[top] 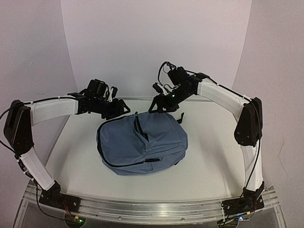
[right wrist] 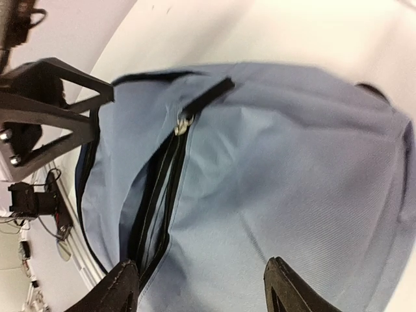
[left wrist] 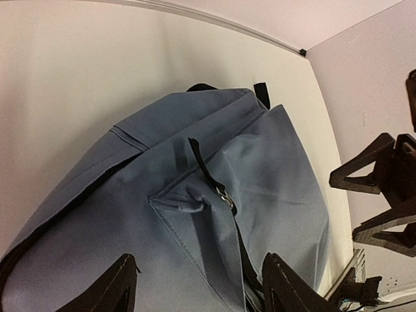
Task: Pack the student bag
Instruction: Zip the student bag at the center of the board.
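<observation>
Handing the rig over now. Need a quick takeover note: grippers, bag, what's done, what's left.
Left gripper: open, empty, above the far left edge of the student bag.
Right gripper: open, empty, above the bag's far right edge.
Bag: lying mid-table; zip pull near the far end, zip looks partly open.
Done: no loose items visible outside the bag; contents hidden.
Left: probably closing the zip; check inside first.

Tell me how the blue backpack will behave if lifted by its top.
The student bag will probably sag and fold: its fabric creases around the zipper pull. It slumps low, so it is likely fairly light. The woven cloth should not slip much or roll.
</observation>
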Controlling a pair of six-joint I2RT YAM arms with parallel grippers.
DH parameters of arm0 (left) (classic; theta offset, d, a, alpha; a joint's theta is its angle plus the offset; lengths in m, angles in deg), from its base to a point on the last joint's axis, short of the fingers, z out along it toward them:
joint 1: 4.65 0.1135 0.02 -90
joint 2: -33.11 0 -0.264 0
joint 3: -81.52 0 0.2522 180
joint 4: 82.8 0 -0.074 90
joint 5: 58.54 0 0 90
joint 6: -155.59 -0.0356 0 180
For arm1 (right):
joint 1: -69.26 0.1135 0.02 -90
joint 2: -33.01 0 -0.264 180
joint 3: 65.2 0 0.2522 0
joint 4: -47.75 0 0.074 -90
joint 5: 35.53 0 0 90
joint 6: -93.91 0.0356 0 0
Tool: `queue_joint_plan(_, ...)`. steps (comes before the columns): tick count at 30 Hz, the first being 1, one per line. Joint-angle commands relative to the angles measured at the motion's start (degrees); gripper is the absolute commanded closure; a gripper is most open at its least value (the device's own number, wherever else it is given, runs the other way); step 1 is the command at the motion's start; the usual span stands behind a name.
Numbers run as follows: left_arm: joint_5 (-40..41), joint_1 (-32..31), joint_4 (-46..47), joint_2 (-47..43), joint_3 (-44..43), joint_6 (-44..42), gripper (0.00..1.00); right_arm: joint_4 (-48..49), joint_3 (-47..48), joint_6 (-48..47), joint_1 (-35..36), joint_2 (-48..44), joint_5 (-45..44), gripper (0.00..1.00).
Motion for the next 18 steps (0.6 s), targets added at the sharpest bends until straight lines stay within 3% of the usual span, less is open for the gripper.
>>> queue_joint_plan(1,-6.84,2.38,7.45,4.73,-3.21,1.37,0.35,2.32,5.30,-1.53,1.03,2.85,-5.84,0.35)
queue_joint_plan(8,-14.16,2.56,9.99,14.02,-7.16,0.13,0.41,3.42,0.13,-5.33,-0.02,4.20,-11.21,0.38)
queue_joint_plan(18,-22.20,-1.13,15.55,16.36,-5.12,0.02,0.66,12.17,-27.63,-3.50,-0.01,-8.40,-0.70,0.54)
